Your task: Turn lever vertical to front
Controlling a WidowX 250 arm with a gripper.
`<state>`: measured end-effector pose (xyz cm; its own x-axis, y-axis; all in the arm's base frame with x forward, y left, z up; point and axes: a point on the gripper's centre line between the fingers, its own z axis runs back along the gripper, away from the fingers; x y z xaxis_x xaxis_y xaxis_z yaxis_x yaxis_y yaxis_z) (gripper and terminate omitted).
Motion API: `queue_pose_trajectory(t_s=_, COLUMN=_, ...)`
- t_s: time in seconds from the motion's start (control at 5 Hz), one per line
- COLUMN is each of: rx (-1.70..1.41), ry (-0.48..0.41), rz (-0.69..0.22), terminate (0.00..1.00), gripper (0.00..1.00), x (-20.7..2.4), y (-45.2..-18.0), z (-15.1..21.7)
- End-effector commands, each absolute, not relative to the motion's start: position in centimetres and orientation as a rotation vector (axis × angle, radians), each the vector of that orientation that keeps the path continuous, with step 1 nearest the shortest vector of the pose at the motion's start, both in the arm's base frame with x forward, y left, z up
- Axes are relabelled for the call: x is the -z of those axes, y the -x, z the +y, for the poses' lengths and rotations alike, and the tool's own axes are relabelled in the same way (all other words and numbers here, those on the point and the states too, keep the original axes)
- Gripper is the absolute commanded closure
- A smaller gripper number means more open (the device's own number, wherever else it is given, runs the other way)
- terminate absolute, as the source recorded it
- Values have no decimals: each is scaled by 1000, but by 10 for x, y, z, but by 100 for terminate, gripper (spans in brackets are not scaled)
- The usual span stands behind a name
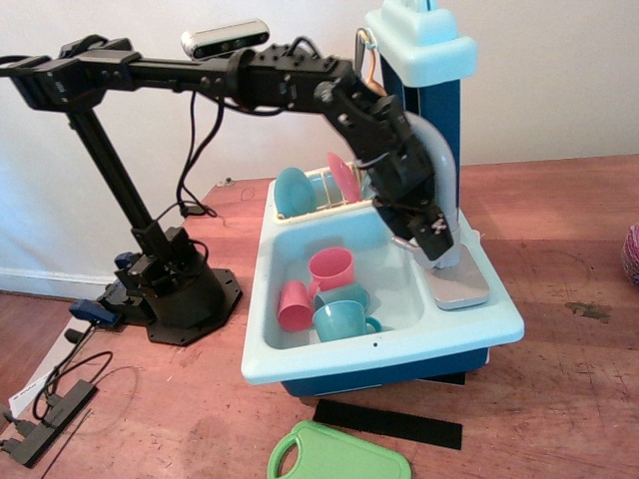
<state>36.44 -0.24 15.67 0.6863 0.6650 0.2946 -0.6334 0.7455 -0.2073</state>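
The lever (444, 165) is a tall grey curved toy tap standing at the right rim of the light blue toy sink (384, 349), with its foot (449, 261) on a flat grey base plate (461, 291). My black gripper (424, 241) hangs down at the tap's foot, on its sink side, touching or almost touching it. A small pale stub (404, 242) shows just left of the fingertips. The arm hides the tap's head and the finger gap, so I cannot tell whether the jaws are closed on anything.
In the basin lie a pink cup (332, 267), a second pink cup (293, 305) and a teal cup (341, 321). A dish rack with plates (315, 190) stands behind. A blue tower (431, 80) rises behind the tap. A green board (339, 457) and a black strip (389, 422) lie in front.
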Motion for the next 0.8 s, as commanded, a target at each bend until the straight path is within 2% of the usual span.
queue_pose_trajectory(t_s=0.0, rx=-852, ry=137, rz=-398, terminate=0, gripper=0, x=-144, y=-308, z=13)
queue_pose_trajectory(t_s=0.2, rx=-913, ry=182, rz=-497, terminate=0, gripper=0, x=-157, y=-267, z=19)
queue_pose_trajectory(t_s=0.4, rx=-976, ry=194, rz=-549, terminate=0, gripper=0, x=-170, y=-240, z=26)
queue_pose_trajectory(t_s=0.6, rx=-986, ry=195, rz=-540, terminate=100, gripper=0, x=-170, y=-233, z=17)
